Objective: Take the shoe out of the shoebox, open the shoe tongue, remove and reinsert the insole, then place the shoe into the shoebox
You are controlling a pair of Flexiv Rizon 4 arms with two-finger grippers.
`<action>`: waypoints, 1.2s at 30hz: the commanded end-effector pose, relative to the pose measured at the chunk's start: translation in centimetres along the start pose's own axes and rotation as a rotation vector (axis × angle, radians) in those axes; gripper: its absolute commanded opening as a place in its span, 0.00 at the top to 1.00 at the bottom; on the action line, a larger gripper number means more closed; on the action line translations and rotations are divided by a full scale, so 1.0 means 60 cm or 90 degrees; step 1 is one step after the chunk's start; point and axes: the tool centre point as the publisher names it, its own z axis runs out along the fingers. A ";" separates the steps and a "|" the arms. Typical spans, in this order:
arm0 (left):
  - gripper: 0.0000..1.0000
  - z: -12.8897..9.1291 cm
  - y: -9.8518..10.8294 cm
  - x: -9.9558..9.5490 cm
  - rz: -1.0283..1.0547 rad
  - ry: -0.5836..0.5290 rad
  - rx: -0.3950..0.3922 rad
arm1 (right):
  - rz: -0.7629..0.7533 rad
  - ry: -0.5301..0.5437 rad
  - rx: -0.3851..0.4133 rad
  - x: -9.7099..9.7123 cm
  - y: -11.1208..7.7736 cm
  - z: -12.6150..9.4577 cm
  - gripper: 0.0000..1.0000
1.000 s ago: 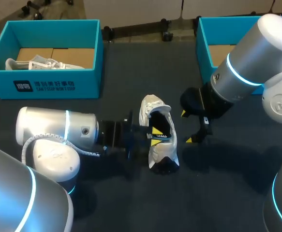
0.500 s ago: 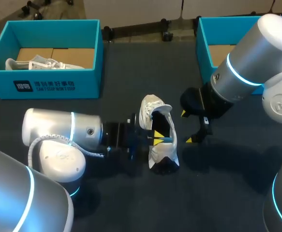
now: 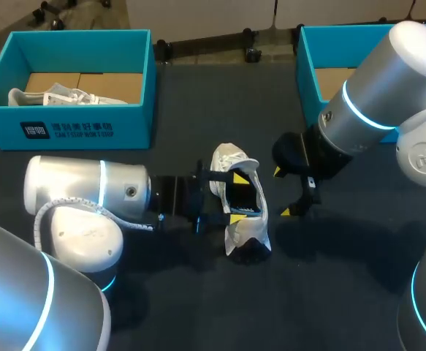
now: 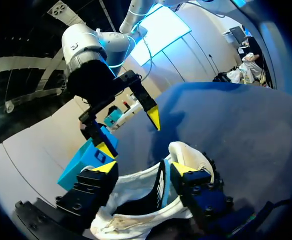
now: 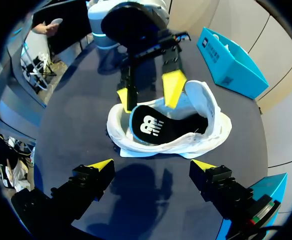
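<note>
- Checking progress: the left teal shoebox (image 3: 66,133) holds another white sneaker (image 3: 58,95), not the one being worked on.
- Left gripper (image 3: 237,197): fingers are spread wide, straddling the shoe's opening from its side. They pinch nothing that I can see.
- White shoe (image 3: 229,159) is out of the box and lies on the dark table (image 3: 198,307) between the two grippers, mouth wide open. Take-out and tongue steps look done.
- Black insole (image 5: 153,125) lies inside the shoe, its blue edge riding up a little at one end. Reinsertion looks at or near its end; it may want pressing flat.
- Right gripper (image 3: 282,192): fingers spread, empty, hovering just beside the shoe.
- Right teal shoebox (image 3: 309,80) is partly hidden by the right arm. Left to do, by my read: put the shoe back into a shoebox.
</note>
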 end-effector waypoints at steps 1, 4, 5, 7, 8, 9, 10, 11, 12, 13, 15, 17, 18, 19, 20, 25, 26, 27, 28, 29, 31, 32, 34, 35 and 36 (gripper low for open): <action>0.12 -0.026 -0.006 -0.009 0.002 0.012 -0.004 | -0.001 -0.001 0.001 0.001 0.000 0.001 0.00; 0.14 -0.032 -0.009 -0.018 0.009 0.016 -0.005 | -0.001 -0.001 0.001 0.001 0.000 0.001 0.00; 0.15 -0.033 -0.011 -0.020 0.010 0.017 -0.005 | -0.001 -0.001 0.001 0.001 0.000 0.001 0.00; 0.16 -0.035 -0.011 -0.023 0.012 0.020 -0.006 | -0.001 -0.001 0.001 0.001 0.000 0.001 0.00; 0.18 -0.035 -0.012 -0.024 0.013 0.022 -0.006 | -0.001 -0.001 0.001 0.001 0.000 0.001 0.00; 0.20 -0.035 -0.012 -0.025 0.013 0.024 -0.005 | -0.001 -0.001 0.001 0.001 0.000 0.001 0.00; 0.23 -0.036 -0.012 -0.027 0.013 0.026 -0.005 | -0.001 -0.001 0.001 0.001 0.000 0.001 0.00; 0.29 -0.036 -0.012 -0.028 0.014 0.027 -0.005 | -0.001 -0.001 0.001 0.001 0.000 0.001 0.00; 0.32 -0.036 -0.012 -0.030 0.014 0.030 -0.005 | -0.001 -0.001 0.001 0.001 0.000 0.001 0.00; 0.38 -0.036 -0.013 -0.031 0.015 0.033 -0.003 | -0.001 -0.001 0.001 0.001 0.000 0.001 0.00; 0.51 -0.037 -0.014 -0.034 0.015 0.039 -0.002 | -0.001 -0.001 0.001 0.001 0.000 0.001 0.00; 0.58 -0.039 -0.016 -0.037 0.017 0.047 -0.001 | -0.001 -0.001 0.001 0.001 0.000 0.001 0.00; 0.65 -0.040 -0.016 -0.038 0.017 0.052 0.000 | -0.001 -0.001 0.001 0.001 0.000 0.001 0.00; 0.70 -0.041 -0.017 -0.039 0.019 0.056 -0.002 | -0.001 -0.001 0.001 0.001 0.000 0.001 0.00; 0.73 -0.043 -0.019 -0.041 0.023 0.061 -0.001 | -0.001 -0.001 0.001 0.001 0.000 0.001 0.00; 1.00 -0.048 -0.025 -0.045 0.029 0.087 0.004 | -0.001 -0.001 0.001 0.001 0.000 0.001 0.00; 1.00 -0.050 -0.027 -0.046 0.030 0.090 0.005 | -0.001 -0.001 0.001 0.001 0.000 0.001 0.00; 1.00 -0.052 -0.030 -0.047 0.030 0.103 0.006 | -0.001 -0.001 0.001 0.001 0.000 0.001 0.00; 1.00 -0.053 -0.032 -0.047 0.031 0.108 0.006 | -0.001 -0.001 0.001 0.001 0.000 0.001 0.00; 1.00 -0.056 -0.036 -0.050 0.029 0.120 0.012 | -0.001 -0.001 0.001 0.001 0.000 0.001 0.00; 1.00 -0.062 -0.041 -0.054 0.036 0.139 0.012 | -0.001 -0.001 0.001 0.001 0.000 0.001 0.00; 1.00 -0.063 -0.041 -0.055 0.035 0.143 0.012 | -0.001 -0.001 0.001 0.001 0.000 0.001 0.00; 1.00 -0.070 -0.046 -0.059 0.027 0.173 0.014 | -0.001 -0.001 0.001 0.001 0.000 0.001 0.00; 1.00 -0.072 -0.047 -0.060 0.023 0.185 0.022 | -0.001 -0.001 0.001 0.001 0.000 0.001 0.00; 1.00 -0.075 -0.050 -0.060 0.025 0.206 0.021 | -0.001 -0.001 0.001 0.001 0.000 0.001 0.00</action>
